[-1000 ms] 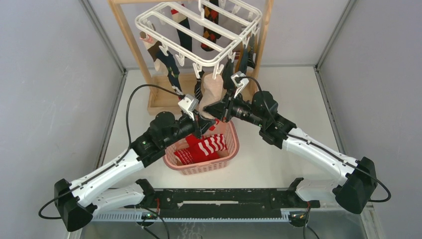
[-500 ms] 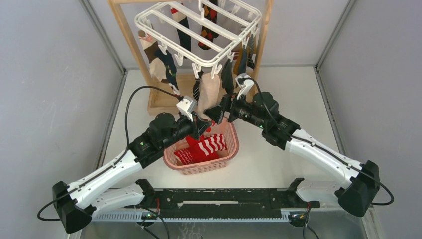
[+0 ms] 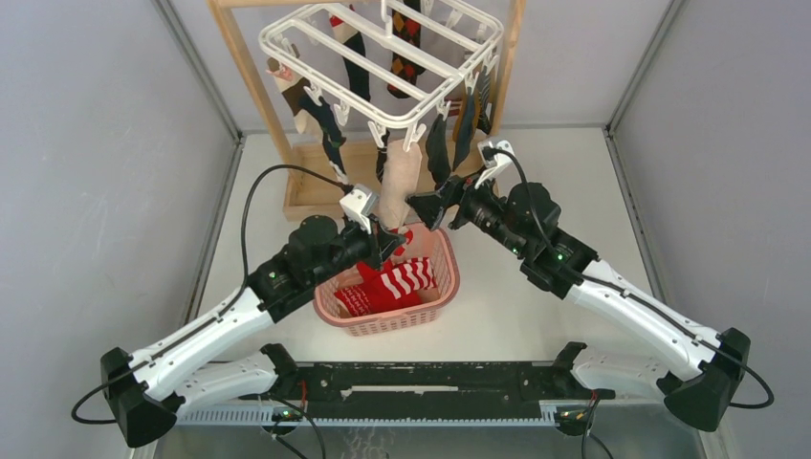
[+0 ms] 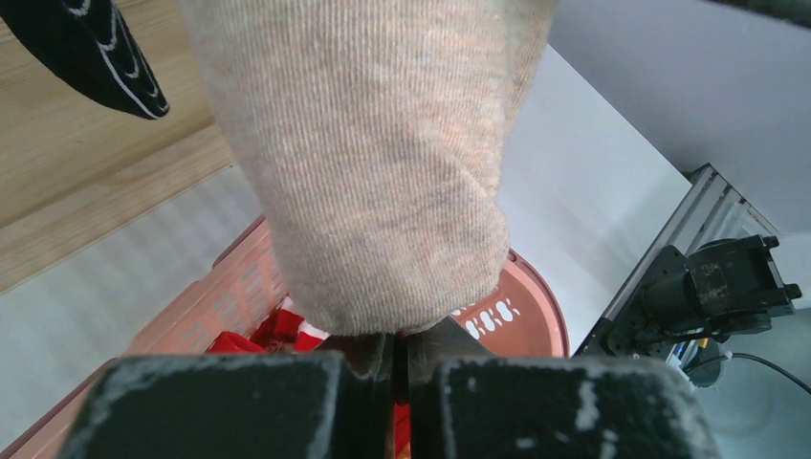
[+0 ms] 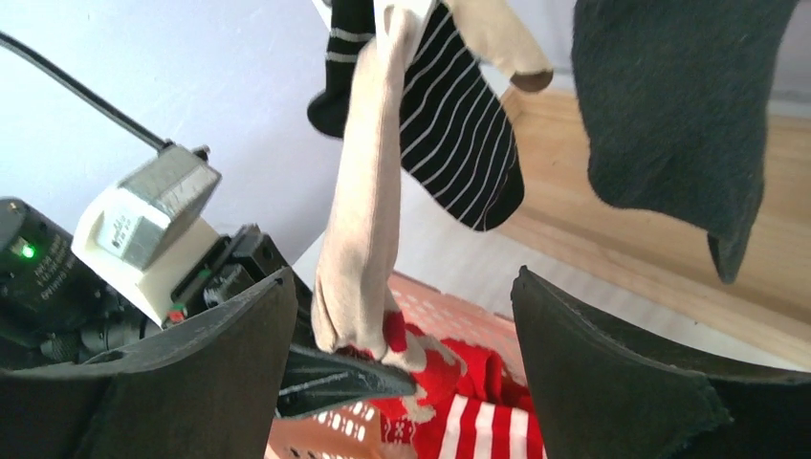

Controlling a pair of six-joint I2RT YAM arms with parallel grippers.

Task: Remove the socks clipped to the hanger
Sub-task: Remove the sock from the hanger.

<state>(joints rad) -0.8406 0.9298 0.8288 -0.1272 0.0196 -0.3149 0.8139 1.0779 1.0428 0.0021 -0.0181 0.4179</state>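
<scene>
The left claw (image 3: 387, 241) is clamped on the toe of a beige sock (image 3: 400, 186) that hangs from the hanger (image 3: 287, 59) at 12 o'clock. The right claw (image 3: 438, 207), jaws apart, sits at the sock's 3 o'clock, crowded by dark socks (image 3: 438, 148). A basket (image 3: 449, 277) lies at 6 o'clock.

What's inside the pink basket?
Inside the pink basket lie a red-and-white striped sock and a red patterned sock. The left gripper, shut on the hanging beige sock, covers the basket's far corner, so anything there or beneath the red socks is hidden.
</scene>
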